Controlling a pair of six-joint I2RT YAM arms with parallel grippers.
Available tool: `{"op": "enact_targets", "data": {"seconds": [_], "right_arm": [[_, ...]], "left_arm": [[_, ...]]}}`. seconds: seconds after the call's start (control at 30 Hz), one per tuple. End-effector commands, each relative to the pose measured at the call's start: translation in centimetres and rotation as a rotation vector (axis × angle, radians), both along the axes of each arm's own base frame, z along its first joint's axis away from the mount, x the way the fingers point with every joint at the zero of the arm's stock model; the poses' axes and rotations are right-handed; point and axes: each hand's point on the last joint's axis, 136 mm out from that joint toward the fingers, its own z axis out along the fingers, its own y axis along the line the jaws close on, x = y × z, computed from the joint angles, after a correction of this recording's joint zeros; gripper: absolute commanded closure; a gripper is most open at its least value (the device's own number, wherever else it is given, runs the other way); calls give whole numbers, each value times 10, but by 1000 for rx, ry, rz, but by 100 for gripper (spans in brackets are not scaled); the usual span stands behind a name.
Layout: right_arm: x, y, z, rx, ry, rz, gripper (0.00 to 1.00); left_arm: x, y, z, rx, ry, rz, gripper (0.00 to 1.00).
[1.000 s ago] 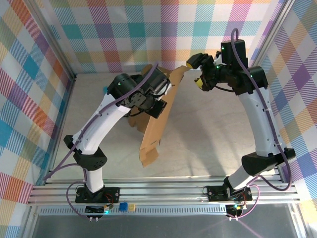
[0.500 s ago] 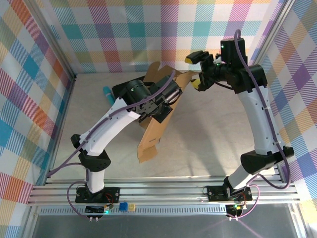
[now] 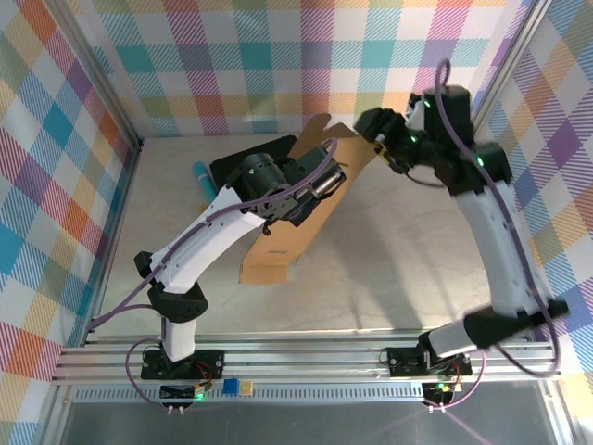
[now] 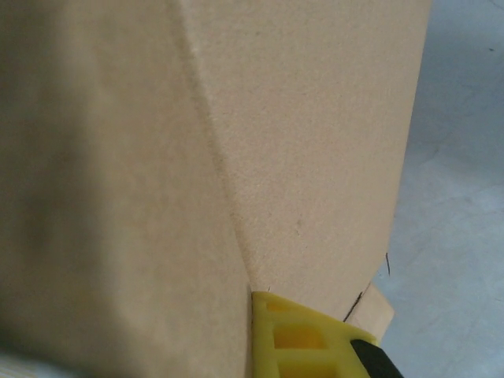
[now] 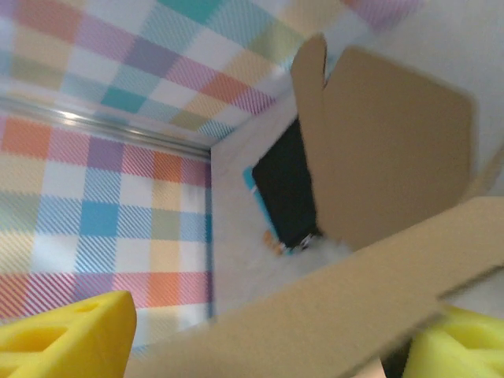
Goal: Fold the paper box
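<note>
Above the middle of the table, we have the box [image 3: 278,243] tilted up, near end low, far flap raised toward the back wall; whether the near end touches the table we cannot tell. Our left gripper [image 3: 311,190] is clenched on a panel near the middle, one yellow pad [image 4: 303,339] pressed to the cardboard beside a crease. Our right gripper [image 3: 380,137] stands released, its pads [image 5: 67,339] astride the far flap's edge without squeezing it. We judge the main risk to be the single pinch: if the right pushes the flap, the sheet may pivot or slip in the left's grip. Closing off the score line could crease the flap in the wrong place. A wide swing might also knock the black case [image 3: 232,171] just behind.
</note>
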Motion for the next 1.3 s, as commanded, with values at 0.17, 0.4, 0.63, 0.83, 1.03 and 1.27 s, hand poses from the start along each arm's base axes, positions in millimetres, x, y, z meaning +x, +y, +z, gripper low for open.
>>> {"op": "enact_targets", "data": {"seconds": [0.17, 0.4, 0.63, 0.83, 1.03, 1.27], "right_arm": [[-36, -6, 35, -770, -1076, 292, 15], [-36, 11, 12, -841, -1057, 642, 7], [-30, 27, 4, -813, -1051, 752, 21], [-30, 44, -4, -839, -1047, 780, 45], [-19, 46, -1, -918, -1077, 700, 81], [-10, 34, 30, -917, -1104, 493, 100]], "left_arm": [[6, 27, 31, 42, -154, 42, 100], [-1, 29, 28, 51, -140, 15, 100], [-4, 32, 32, 40, -149, 2, 100], [-5, 32, 31, 37, -145, 3, 100], [-5, 31, 33, 26, -151, 2, 100], [-3, 45, 80, -167, -285, 125, 55]]}}
